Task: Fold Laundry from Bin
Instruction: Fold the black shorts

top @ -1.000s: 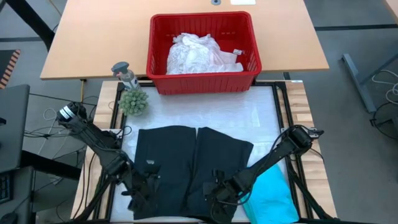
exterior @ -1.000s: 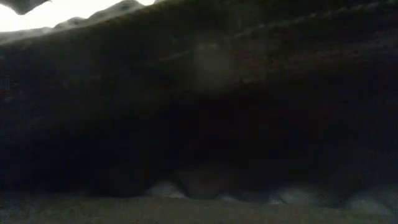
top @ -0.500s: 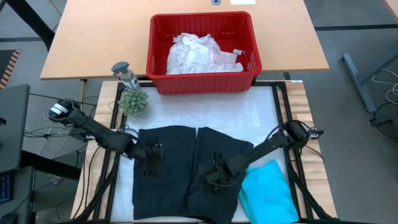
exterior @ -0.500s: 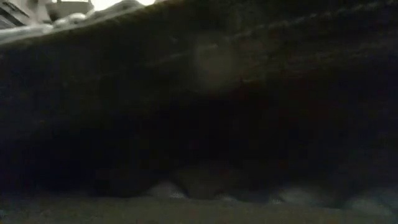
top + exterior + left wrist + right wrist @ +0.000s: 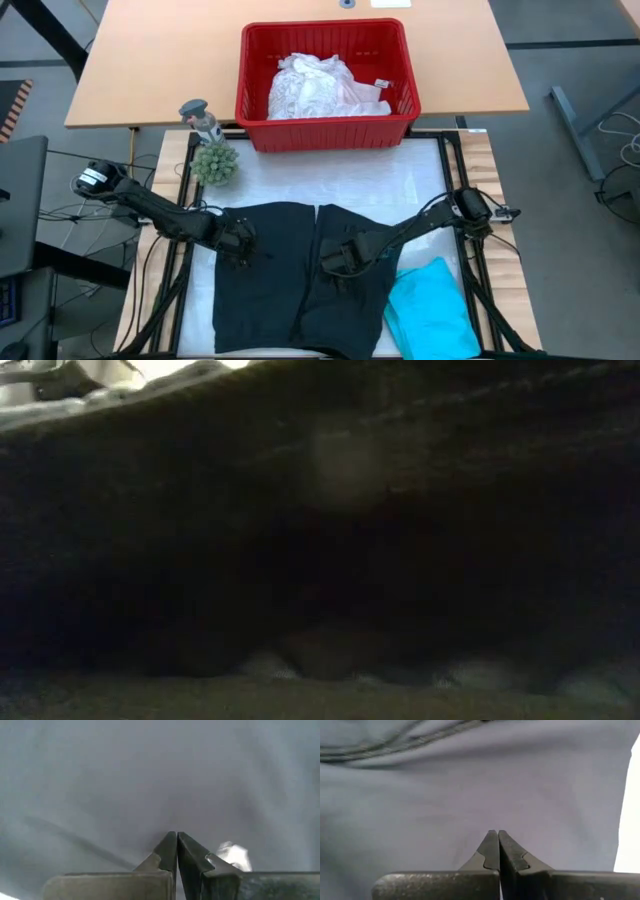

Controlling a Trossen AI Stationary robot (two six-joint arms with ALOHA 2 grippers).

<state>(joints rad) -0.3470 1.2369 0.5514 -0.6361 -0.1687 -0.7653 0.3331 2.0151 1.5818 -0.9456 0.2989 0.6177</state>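
The black garment (image 5: 300, 285) lies spread flat on the white mat, in two side-by-side halves. My left gripper (image 5: 240, 243) is shut over the left half, near its far left corner. My right gripper (image 5: 335, 260) is shut over the right half, near the middle seam. A folded teal garment (image 5: 432, 308) lies at the near right, its edge against the black one. The red bin (image 5: 330, 132) stands at the far side with the white lacy top (image 5: 318, 85) heaped inside. Dark cloth fills the low view. My left gripper sets its shut fingertips (image 5: 170, 845) down on the left half of the black garment (image 5: 150, 795), slanting steeply from above. The cloth lies flat under them, none of it between the fingers. My right gripper holds its shut fingertips (image 5: 492, 845) a little above the right half (image 5: 470, 795), coming steeply from above, with the cloth flat.
A small green plant ornament (image 5: 214, 162) and a spray bottle (image 5: 200, 116) stand at the mat's far left corner. A tan table (image 5: 150, 60) carries the bin. Bare white mat (image 5: 330, 175) lies between the bin and the black garment.
Both grippers have moved over the black garment from its near edge toward the far edge, the left coming down and shutting on its way up the left half, the right up the right half and slightly toward the middle. The garment has stayed flat in place.
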